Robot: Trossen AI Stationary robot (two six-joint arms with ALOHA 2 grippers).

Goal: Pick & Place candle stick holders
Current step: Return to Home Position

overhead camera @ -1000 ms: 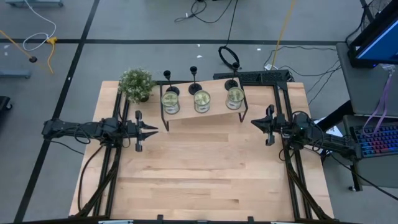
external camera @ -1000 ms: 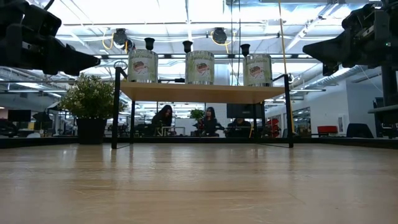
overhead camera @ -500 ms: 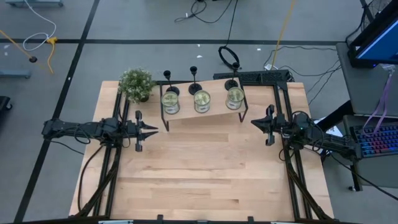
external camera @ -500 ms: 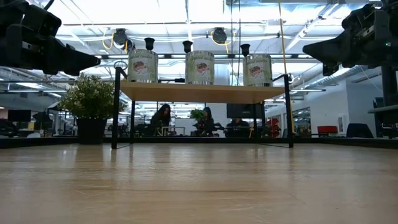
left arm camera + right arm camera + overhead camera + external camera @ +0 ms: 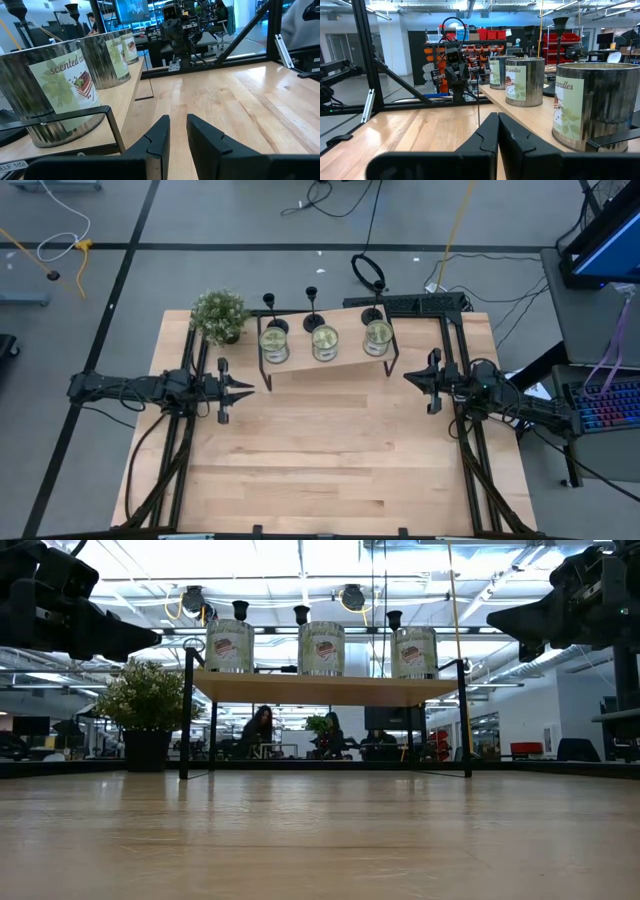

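Note:
Three black candle stick holders (image 5: 270,305) (image 5: 312,298) (image 5: 375,305) stand on their disc bases along the far edge of a raised wooden shelf (image 5: 335,365), behind three candle tins (image 5: 325,340). Their cup tops show above the tins in the low view (image 5: 240,610) (image 5: 301,614) (image 5: 394,619). My left gripper (image 5: 250,388) hovers left of the shelf, its fingers (image 5: 165,127) a narrow gap apart and empty. My right gripper (image 5: 407,377) hovers right of the shelf, shut and empty (image 5: 496,117).
A potted green plant (image 5: 220,315) stands at the table's far left, beside the shelf's black metal legs (image 5: 265,375). The tins (image 5: 55,85) (image 5: 590,105) stand in front of the holders. Bare wood (image 5: 330,450) stretches from the shelf to the near edge. People sit in the room behind (image 5: 260,725).

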